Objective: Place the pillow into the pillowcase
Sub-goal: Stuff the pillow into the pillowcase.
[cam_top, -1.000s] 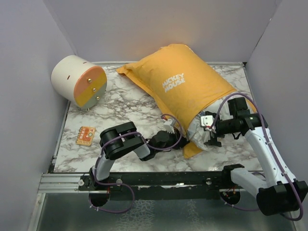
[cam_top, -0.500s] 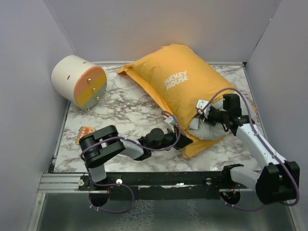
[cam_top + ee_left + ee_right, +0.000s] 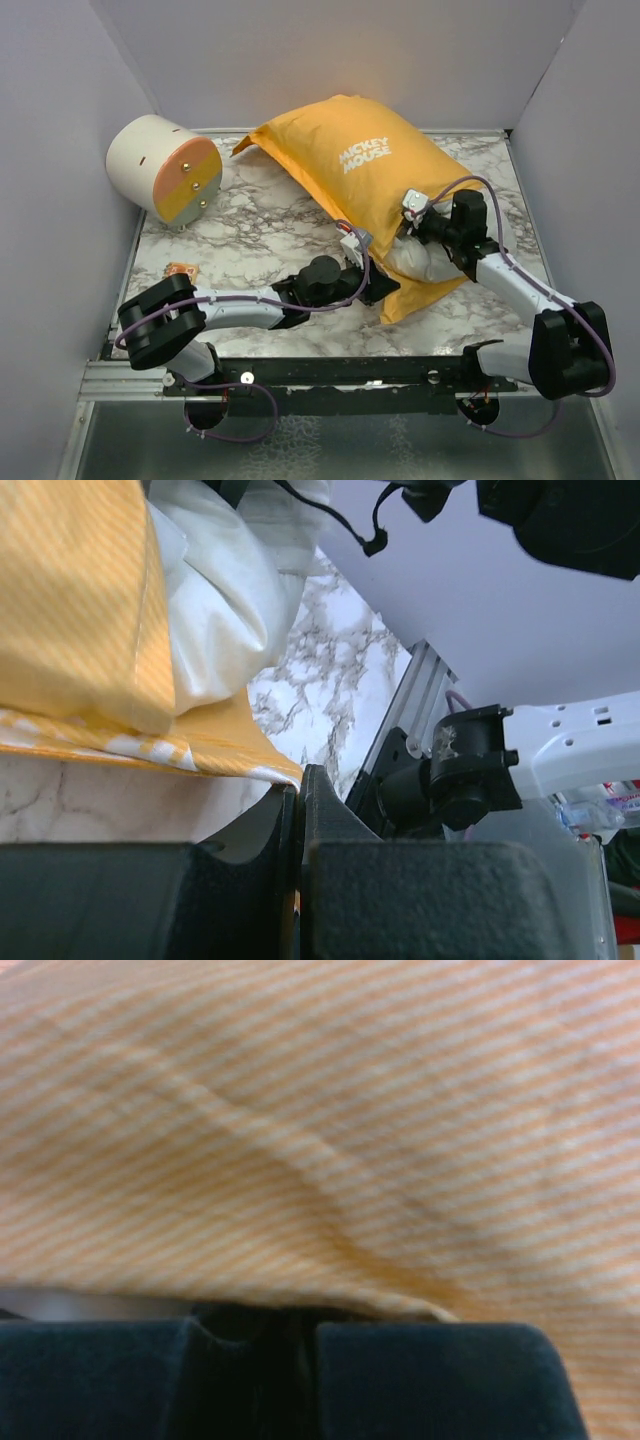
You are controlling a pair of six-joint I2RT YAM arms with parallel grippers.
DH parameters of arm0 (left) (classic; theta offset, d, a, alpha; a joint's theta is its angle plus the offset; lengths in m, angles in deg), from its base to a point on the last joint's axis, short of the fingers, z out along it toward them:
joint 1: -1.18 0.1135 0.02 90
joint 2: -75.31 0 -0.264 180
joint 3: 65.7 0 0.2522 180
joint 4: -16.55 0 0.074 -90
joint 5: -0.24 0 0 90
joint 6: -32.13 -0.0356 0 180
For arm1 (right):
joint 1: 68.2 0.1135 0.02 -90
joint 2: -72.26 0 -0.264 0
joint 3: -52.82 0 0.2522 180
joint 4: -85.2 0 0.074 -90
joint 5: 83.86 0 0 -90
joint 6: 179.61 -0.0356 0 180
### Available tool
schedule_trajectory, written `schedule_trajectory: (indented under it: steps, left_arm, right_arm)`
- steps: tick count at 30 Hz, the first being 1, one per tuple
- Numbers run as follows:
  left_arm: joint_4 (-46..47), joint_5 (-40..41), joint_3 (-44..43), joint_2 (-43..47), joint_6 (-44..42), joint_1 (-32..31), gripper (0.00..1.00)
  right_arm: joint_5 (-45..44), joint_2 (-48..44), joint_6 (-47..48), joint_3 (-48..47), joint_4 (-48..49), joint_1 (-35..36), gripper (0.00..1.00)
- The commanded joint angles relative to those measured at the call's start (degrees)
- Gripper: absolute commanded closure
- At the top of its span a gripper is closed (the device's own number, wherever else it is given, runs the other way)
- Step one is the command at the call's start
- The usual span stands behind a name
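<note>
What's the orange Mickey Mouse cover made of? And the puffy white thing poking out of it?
Orange-yellow Mickey Mouse pillowcase: thin woven cloth, probably, matte; fine stripes and soft folds show up close. Plump white pillow: soft, slightly shiny fabric, likely stuffed; it bulges and wrinkles.

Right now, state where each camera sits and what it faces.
Top external: above and behind, looking down on table, pillowcase, left arm and right arm.
Left wrist: raised above the table, facing the pillow and right arm's base; left gripper shut at bottom.
Right wrist: against the pillowcase; right gripper shut at bottom.
Shared: top and left wrist both show the pillow's end.
</note>
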Motion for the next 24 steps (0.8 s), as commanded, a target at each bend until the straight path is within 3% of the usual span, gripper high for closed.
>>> schedule_trajectory:
  steps: [1,4,8,11,15,19,24]
  left_arm:
    - [14.27,-11.56,0.24,1.78,4.78,-3.67,1.00]
    - [18.67,-11.20,2.60,2.10,8.39,-1.12,1.00]
    - [20.93,-11.77,2.16,1.84,10.31,0.38,1.00]
    - [14.58,-10.45,2.03,2.25,8.29,0.67,1.00]
    - [11.44,-9.57,7.40,2.16,8.94,2.64,1.00]
    - [12.87,-9.04,12.62,2.11,10.76,4.08,1.00]
    - [11.56,-9.31,12.52,2.77,9.95,5.73,1.00]
  right_arm:
    - [12.72,3.33,11.62,2.08,-14.20,0.38,0.95]
    - [23.23,3.15,20.42,2.20,-27.04,0.78,0.89]
    - [25.44,4.39,29.18,-1.51,-40.38,1.86,0.79]
    - [25.36,3.47,35.31,-10.87,-55.67,1.80,0.68]
    - [25.28,0.34,41.43,-25.02,-75.36,1.74,0.48]
    - [21.88,-4.45,36.74,-31.48,-79.80,1.70,0.38]
    - [16.70,-9.50,34.66,-37.61,-85.60,1.70,0.33]
